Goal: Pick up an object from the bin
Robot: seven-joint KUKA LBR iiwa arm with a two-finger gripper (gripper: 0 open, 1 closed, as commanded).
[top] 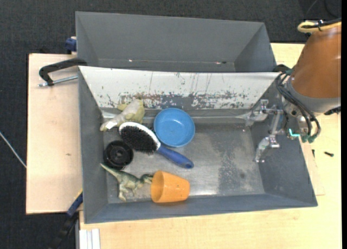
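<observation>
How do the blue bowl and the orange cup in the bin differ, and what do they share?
Pose: the blue bowl sits upright, mouth up; the orange cup lies on its side. Shape: the bowl is wide and shallow, the cup narrower and deeper. Place: the bowl is toward the back wall, the cup by the front wall. Both are plain one-coloured vessels in the left half of the bin.

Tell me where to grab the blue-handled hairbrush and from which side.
Probably grip the hairbrush by its blue handle, from above on the view's right. The handle lies flat, pointing into bare floor, while the bristle head is hemmed by the blue bowl and black round thing.
</observation>
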